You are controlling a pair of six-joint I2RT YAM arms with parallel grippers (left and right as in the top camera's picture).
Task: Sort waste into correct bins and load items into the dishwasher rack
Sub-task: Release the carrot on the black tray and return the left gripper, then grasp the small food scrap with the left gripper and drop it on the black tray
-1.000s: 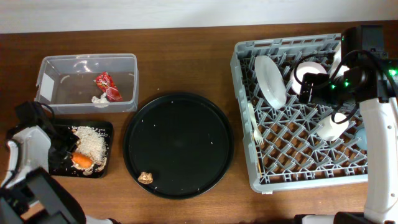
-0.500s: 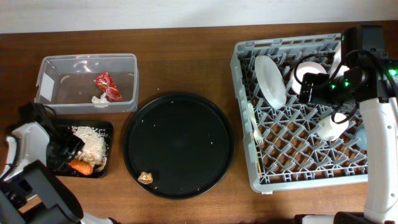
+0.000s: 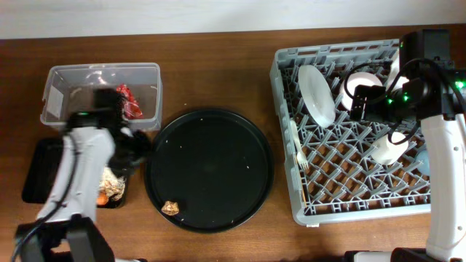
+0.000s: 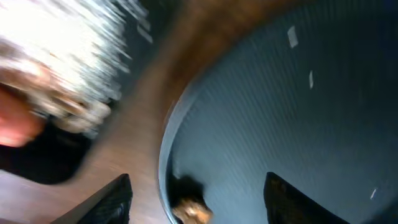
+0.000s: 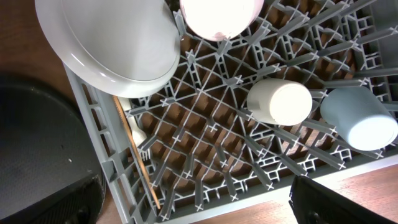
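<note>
Hovering our left pincer [image 4: 198, 200], apart and empty, over the round black tray [image 3: 211, 160] rim; an off-centre close could flick the brown chunk [image 3: 170, 207] there onto the bench [image 3: 218, 73].

A large round black tray [image 3: 211, 156] lies flat on the dark brown wooden table [image 3: 218, 73]. A pale strip [image 3: 182, 14], perhaps a wall, borders the table's far edge.

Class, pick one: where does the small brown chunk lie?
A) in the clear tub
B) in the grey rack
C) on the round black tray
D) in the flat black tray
C: the chunk sits on the round tray, close to its rim.
</note>
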